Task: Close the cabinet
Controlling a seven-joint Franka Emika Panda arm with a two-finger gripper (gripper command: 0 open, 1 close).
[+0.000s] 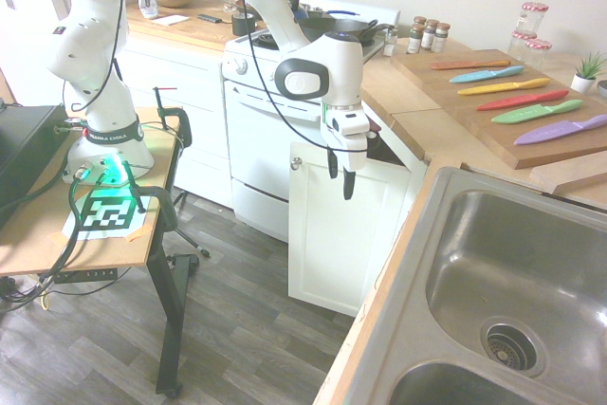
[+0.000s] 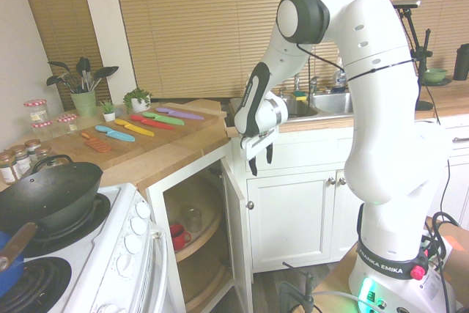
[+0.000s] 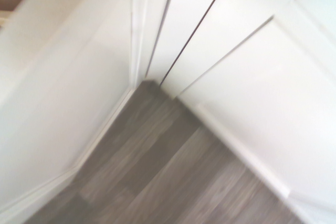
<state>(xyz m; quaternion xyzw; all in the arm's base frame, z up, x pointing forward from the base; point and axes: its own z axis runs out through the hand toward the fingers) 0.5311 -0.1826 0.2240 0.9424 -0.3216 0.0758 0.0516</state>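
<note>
Beside the oven [image 1: 258,130], the cabinet door [image 1: 343,225] is left swung open. The gripper [image 1: 341,174] is held spread and empty near its outer face, presumably so it can be pushed shut.

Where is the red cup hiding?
In the second exterior view, the red cup sits inside the open corner cabinet, on the upper round shelf, beside a clear glass.

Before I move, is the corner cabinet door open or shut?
Open: the door stands swung out from its frame, and the red mug shows on a shelf inside.
</note>
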